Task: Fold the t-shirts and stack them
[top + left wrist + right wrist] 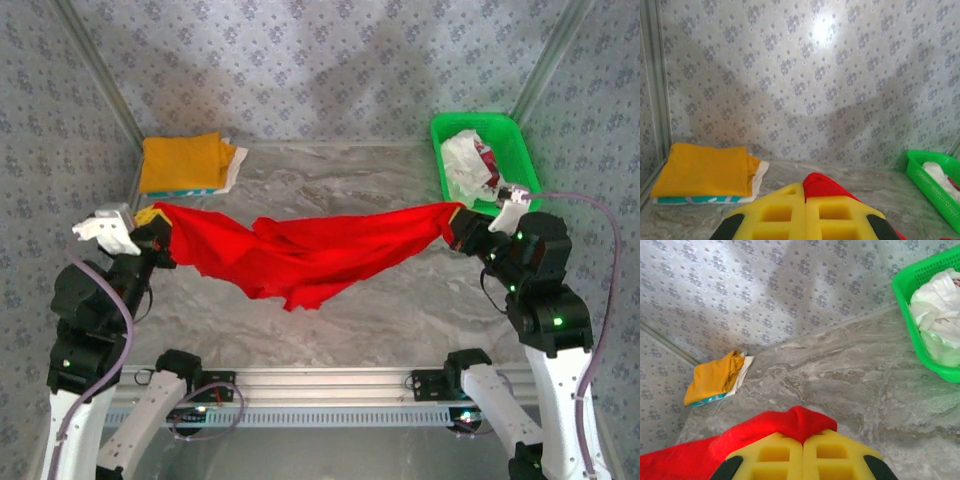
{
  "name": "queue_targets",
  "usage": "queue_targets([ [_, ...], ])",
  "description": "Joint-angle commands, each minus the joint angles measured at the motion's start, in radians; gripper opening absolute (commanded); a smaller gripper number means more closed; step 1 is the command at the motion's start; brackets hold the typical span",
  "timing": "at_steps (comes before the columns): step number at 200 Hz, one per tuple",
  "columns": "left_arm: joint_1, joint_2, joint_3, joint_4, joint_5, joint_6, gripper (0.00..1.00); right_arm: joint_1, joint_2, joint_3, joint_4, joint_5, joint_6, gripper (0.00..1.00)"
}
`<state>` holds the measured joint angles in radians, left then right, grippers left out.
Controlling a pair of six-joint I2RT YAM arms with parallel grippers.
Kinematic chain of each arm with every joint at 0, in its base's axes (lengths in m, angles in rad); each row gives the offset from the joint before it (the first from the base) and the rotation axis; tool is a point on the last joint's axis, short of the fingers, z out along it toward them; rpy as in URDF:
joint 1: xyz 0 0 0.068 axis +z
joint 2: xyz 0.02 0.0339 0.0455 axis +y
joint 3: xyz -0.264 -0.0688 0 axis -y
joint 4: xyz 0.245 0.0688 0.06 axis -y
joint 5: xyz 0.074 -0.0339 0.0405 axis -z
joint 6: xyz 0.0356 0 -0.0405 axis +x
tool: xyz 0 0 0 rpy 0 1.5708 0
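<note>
Red t-shirt [300,255] hangs stretched between left gripper [158,228] and right gripper [455,225], each clamped on an end: the spreading step before folding, I judge. Next calls for opening both together, letting the shirt fall onto the table [400,320] beneath them. Top view shows its sagging middle; wrist views add the pinched cloth, perhaps shoulder corners.

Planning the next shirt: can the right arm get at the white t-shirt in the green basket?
Probably not: the right end effector is shut on the red t-shirt, though the basket stands close beside it.
</note>
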<state>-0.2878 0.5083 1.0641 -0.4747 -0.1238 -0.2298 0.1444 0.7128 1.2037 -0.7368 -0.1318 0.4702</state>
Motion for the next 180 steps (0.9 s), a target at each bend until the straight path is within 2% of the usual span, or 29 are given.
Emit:
queue_targets([
  [1,0.007,0.107,0.028,-0.036,-0.019,0.001,0.0,-0.011,0.033,-0.06,-0.02,0.089,0.042,0.0],
  [19,0.013,0.269,0.055,-0.025,-0.019,0.015,0.0,-0.022,0.069,-0.164,0.05,0.083,0.082,0.0],
  [42,0.062,0.541,0.109,0.051,0.107,0.015,0.0,-0.064,0.159,-0.277,0.123,0.045,0.151,0.0],
  [63,0.11,0.814,0.191,0.133,0.157,0.032,0.0,-0.081,0.219,-0.376,0.222,0.064,0.199,0.02],
  [68,0.121,0.879,0.221,0.146,0.174,0.039,0.08,-0.085,0.228,-0.396,0.238,0.072,0.205,0.11],
  [76,0.137,0.987,0.291,0.138,0.2,0.047,0.27,-0.092,0.243,-0.415,0.256,0.075,0.205,0.23],
  [89,0.151,1.125,0.417,0.091,0.231,0.042,0.54,-0.099,0.256,-0.412,0.264,0.11,0.197,0.34],
  [94,0.15,1.154,0.452,0.079,0.237,0.037,0.6,-0.098,0.253,-0.403,0.259,0.137,0.185,0.38],
  [109,0.147,1.148,0.45,0.117,0.264,-0.001,0.63,-0.091,0.238,-0.371,0.24,0.177,0.14,0.46],
  [128,0.143,1.011,0.292,0.23,0.224,-0.067,0.66,-0.056,0.249,-0.323,0.262,0.18,0.054,0.51],
  [142,0.144,0.914,0.167,0.258,0.222,-0.11,0.68,0.018,0.31,-0.272,0.304,0.166,-0.02,0.52],
  [162,0.119,0.851,0.042,0.214,0.269,-0.146,0.69,0.139,0.523,-0.135,0.322,0.155,-0.125,0.55],
  [180,0.032,0.813,-0.055,0.196,0.233,-0.155,0.7,0.215,0.757,0.053,0.301,0.128,-0.201,0.57],
])
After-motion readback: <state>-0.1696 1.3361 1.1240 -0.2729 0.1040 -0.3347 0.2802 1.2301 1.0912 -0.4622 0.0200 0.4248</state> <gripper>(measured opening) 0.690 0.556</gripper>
